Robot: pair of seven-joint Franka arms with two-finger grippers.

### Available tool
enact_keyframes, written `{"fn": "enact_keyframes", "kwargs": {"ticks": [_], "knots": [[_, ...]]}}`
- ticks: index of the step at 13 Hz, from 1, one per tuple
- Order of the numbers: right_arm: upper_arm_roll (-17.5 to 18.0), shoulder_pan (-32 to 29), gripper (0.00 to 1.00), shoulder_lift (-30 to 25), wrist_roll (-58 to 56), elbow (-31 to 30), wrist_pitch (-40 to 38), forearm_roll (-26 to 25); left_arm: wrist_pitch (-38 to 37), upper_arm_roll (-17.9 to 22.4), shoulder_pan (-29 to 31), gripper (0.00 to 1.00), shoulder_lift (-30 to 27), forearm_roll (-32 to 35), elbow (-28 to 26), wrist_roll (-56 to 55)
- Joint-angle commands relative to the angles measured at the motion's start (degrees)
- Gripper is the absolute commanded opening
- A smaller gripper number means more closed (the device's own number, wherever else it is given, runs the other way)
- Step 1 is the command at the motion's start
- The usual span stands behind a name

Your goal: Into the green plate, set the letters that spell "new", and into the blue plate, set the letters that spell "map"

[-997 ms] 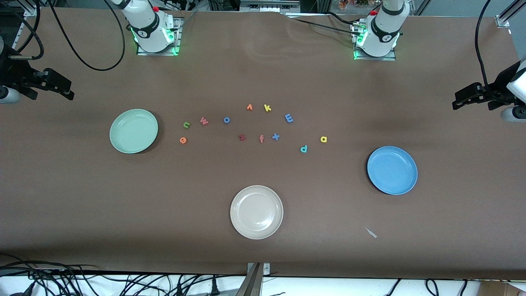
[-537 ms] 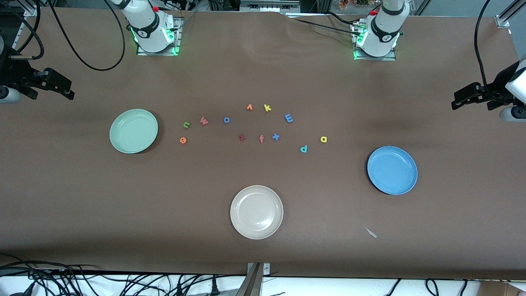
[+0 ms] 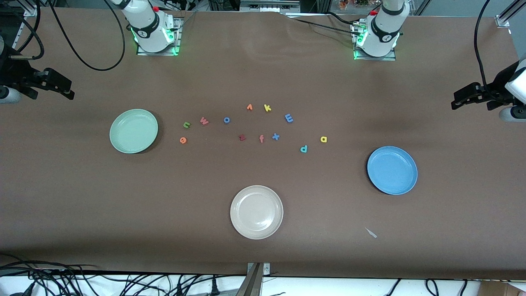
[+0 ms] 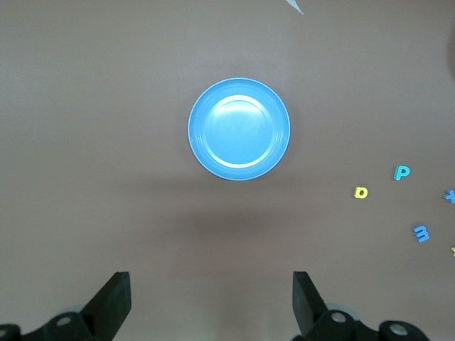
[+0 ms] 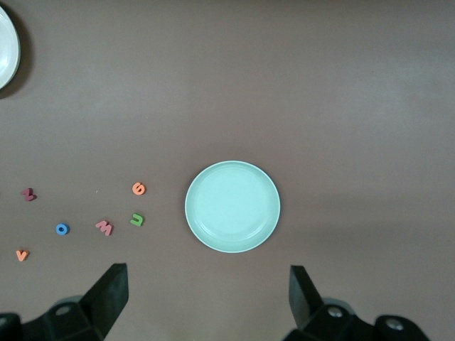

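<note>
Black fingers of the left gripper [image 4: 210,302] are spread wide and empty at the lower edge of its wrist view, high over the blue plate [image 4: 239,128]; the right gripper [image 5: 207,298] is likewise spread, empty, over the green plate [image 5: 232,206]. Near the front view's centre, the letters lie flat, among them green "n" [image 3: 186,125], orange "e" [image 3: 183,140], salmon "w" [image 3: 204,121], blue "m" [image 3: 289,118], yellow "a" [image 3: 323,139], teal "p" [image 3: 303,149]. Foam this small is judged light, soft and easily nudged; pinching across each letter's outer edges is advised

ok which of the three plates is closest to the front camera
The cream plate. It lies lowest in the front view, nearer that camera than the green plate and the blue plate.
</note>
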Motion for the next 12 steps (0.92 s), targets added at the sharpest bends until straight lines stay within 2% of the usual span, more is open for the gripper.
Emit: {"fn": "enact_keyframes", "kwargs": {"ticks": [1,4,6,8,10,12], "knots": [[0.0,0.0,1.00,-0.2,0.5,0.4,-1.0,0.0,-0.5,0.0,0.1,1.00,0.3,-1.4,0.9,1.4],[0.1,0.0,1.00,-0.2,0.5,0.4,-1.3,0.0,-0.5,0.0,0.1,1.00,0.3,-1.4,0.9,1.4],[0.2,0.1,1.00,0.8,0.5,0.3,-4.9,0.0,-0.5,0.0,0.1,1.00,0.3,-1.5,0.9,1.4],[0.5,0.7,1.00,1.6,0.6,-1.9,-4.9,0.1,-0.5,0.0,0.2,1.00,0.3,-1.5,0.9,1.4],[1.2,1.4,1.00,2.4,1.7,-6.4,1.0,0.2,-0.2,0.0,0.1,1.00,0.4,-1.5,0.9,1.1],[4.9,3.2,1.00,2.4,10.8,-14.2,12.4,0.1,-0.3,0.0,-0.1,1.00,2.6,-1.6,1.0,0.6]]}}
